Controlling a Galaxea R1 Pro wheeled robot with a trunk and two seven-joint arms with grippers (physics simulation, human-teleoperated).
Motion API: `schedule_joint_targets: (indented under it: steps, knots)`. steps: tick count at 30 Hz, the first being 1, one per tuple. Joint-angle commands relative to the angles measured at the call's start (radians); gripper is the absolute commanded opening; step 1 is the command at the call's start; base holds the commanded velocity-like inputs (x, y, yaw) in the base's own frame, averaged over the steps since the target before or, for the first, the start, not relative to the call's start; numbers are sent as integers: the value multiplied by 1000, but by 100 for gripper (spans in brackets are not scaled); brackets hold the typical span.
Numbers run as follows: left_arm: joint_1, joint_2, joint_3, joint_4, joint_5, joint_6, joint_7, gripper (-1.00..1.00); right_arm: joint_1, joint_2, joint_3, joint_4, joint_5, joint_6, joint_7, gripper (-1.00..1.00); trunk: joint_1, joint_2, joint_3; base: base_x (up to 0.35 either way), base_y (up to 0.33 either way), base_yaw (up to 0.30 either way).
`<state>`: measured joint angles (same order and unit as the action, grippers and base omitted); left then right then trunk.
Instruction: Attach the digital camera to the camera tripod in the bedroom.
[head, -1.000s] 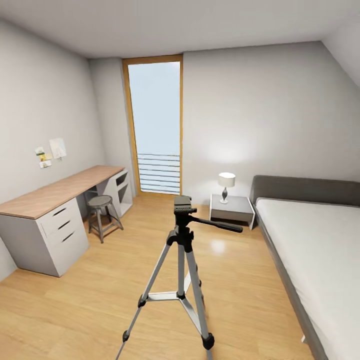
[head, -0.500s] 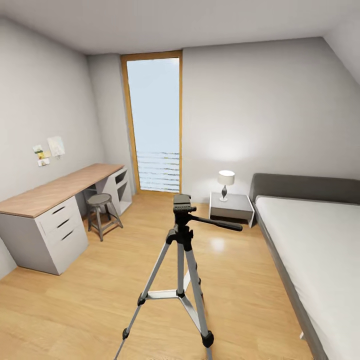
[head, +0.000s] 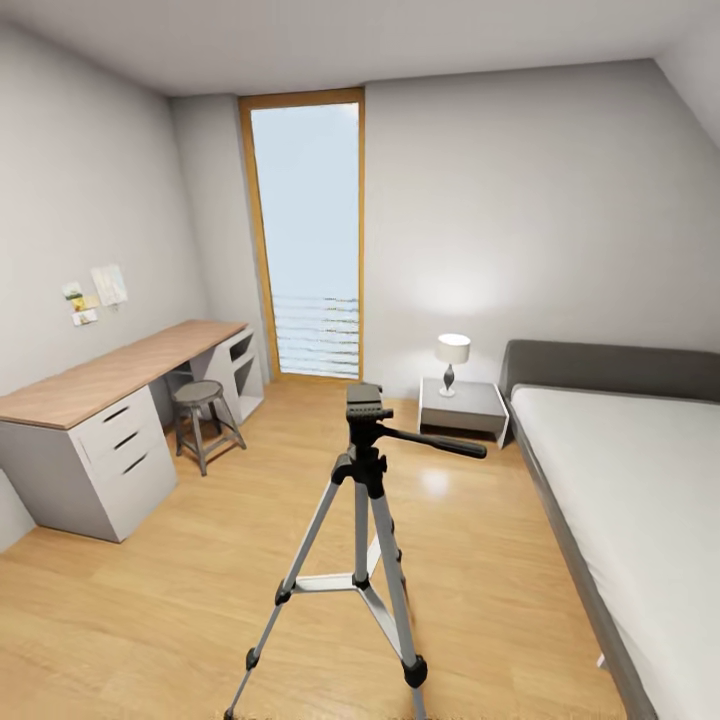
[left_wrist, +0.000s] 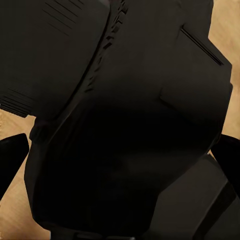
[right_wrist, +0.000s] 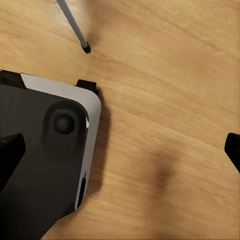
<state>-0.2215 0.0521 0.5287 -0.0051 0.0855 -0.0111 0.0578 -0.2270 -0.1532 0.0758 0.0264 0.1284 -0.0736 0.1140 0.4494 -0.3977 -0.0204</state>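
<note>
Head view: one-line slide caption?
Camera tripod stands on the bedroom's wood floor between desk and bed, its head bare.

Readable text: I find none in any view.
Wall notes (head: 92, 292): I see small papers pinned above the desk (head: 110, 372), with patches of colour but no letters or numbers I can make out.
Camera tripod (head: 362, 500): I see no brand or marking on its black head or silver legs.
Robot base (right_wrist: 45, 155): I see a plain black and grey surface in the right wrist view, with no label.
Left wrist view: I see dark robot bodywork, no markings legible.
</note>
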Motion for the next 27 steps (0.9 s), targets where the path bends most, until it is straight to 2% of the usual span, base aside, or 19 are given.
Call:
schedule_joint_targets:
  steps: [1,27]
  knots:
    - [-1,0,-6,0,9,-1,2,-100,-2,0,7,3,4,-6,1,100,1,-2,-4,0,0,0]
    - [-1,1,-4,-1,8,-1,2,-100,-2,-2,7,3,4,-6,1,100,1,-2,-45,0,0,0]
